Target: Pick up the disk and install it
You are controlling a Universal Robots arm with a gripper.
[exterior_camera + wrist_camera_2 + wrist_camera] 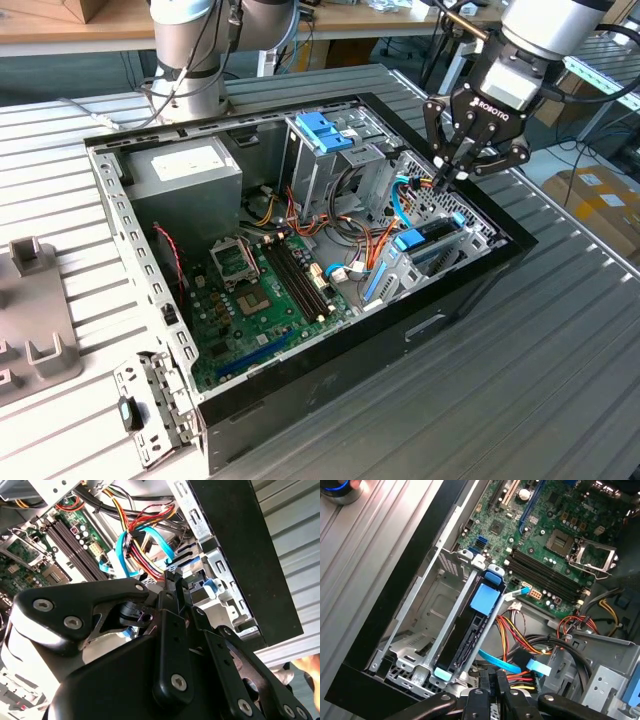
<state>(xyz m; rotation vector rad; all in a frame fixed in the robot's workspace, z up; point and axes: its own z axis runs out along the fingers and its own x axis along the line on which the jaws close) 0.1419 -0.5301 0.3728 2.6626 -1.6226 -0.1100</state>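
Note:
The disk is a dark drive in a bright blue carrier. It lies in the metal bay at the case's corner on the exterior view's right, and the first wrist view shows it seated between the bay's rails. My gripper hangs just above the case edge behind the disk, close to the red and orange cables. Its fingers are shut, most likely on something thin between them. In both wrist views the fingertips point down at the cable bundle beside the bay, and the gripper is apart from the disk.
The open computer case lies on a ribbed metal table. Inside are a tall drive cage with a blue clip, a power supply, the motherboard and blue cables. Grey fixtures stand at the exterior view's left.

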